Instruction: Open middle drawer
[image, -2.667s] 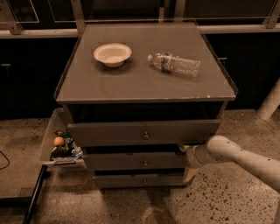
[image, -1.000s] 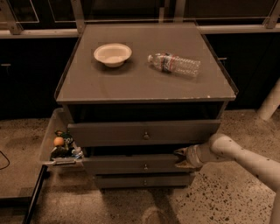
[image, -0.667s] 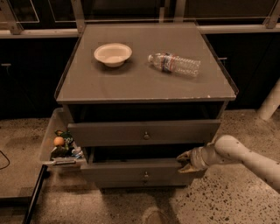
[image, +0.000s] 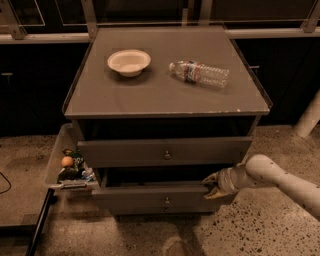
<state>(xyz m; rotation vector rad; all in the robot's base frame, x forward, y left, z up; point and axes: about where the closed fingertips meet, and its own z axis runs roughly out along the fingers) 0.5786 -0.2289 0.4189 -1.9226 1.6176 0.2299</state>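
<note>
The grey cabinet (image: 165, 97) stands in the middle of the camera view. Its top drawer (image: 125, 151) has a small brass knob at its centre. Below it the middle drawer (image: 130, 199), with its own brass knob (image: 167, 202), is pulled out toward me, leaving a dark gap above its front. My gripper (image: 212, 187) is at the right end of the middle drawer's top edge, touching it. My white arm (image: 280, 182) reaches in from the lower right. The lowest drawer is partly hidden under the pulled-out one.
A white bowl (image: 129, 62) and a lying plastic water bottle (image: 199, 73) rest on the cabinet top. A side bin (image: 57, 150) with snacks and an orange fruit (image: 67, 161) hangs at the left. A white post (image: 309, 117) stands at the right. A dark pole (image: 40, 222) lies at the lower left.
The middle drawer has slid out toward me and now partly covers the lowest drawer's front. My gripper is in nearly the same place, at the drawer's right end.
</note>
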